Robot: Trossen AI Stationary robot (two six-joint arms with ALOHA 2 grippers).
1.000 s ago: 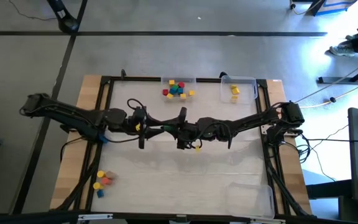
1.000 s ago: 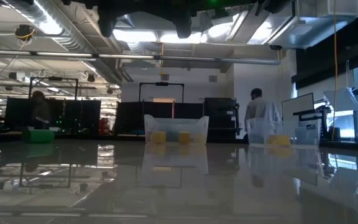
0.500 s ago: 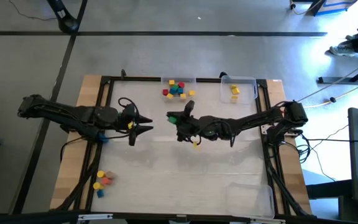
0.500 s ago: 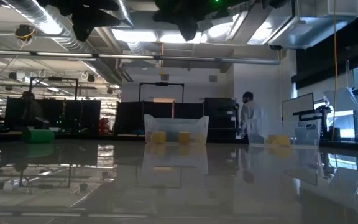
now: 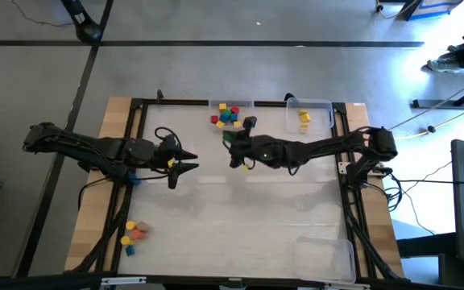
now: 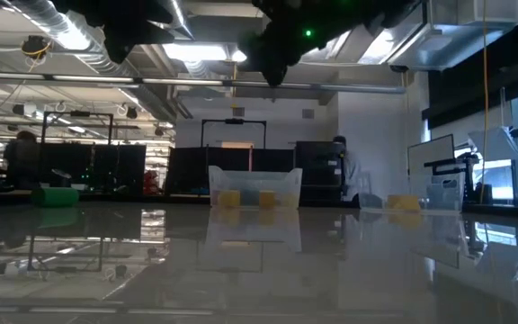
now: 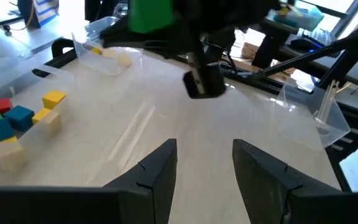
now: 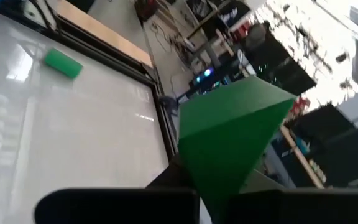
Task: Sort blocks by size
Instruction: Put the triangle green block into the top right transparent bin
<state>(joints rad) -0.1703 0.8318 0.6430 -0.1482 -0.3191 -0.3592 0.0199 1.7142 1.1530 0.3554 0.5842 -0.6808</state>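
Note:
My right gripper (image 5: 230, 143) is shut on a green block (image 5: 226, 138) high above the table, just near of the far middle clear tray (image 5: 232, 105), which holds several coloured blocks (image 5: 229, 116). The green block fills the right wrist view (image 8: 229, 134) and shows in the left wrist view (image 7: 149, 15). My left gripper (image 5: 192, 165) is open and empty left of the table's middle, its fingers apart in the left wrist view (image 7: 204, 168). A second tray (image 5: 321, 105) at the far right holds yellow blocks (image 5: 304, 118). Several blocks (image 5: 133, 234) lie at the near left. My right gripper pinches the green block between its two fingers, on its lower part (image 8: 219, 177). The fingers point about level toward the table's left. The block is lifted clear of the table and sits tilted, one corner up.
An empty clear tray (image 5: 325, 258) lies at the near right corner. A green piece (image 6: 54, 195) lies on the table at the left of the low view, also in the right wrist view (image 8: 63, 63). A black frame (image 5: 139, 103) runs round the tabletop. People move in the room behind.
The two grippers stood together over the table's middle. My left gripper has drawn back toward the table's left edge and then kept still. My right gripper, with the green block, has gone toward the far edge, close to the middle tray.

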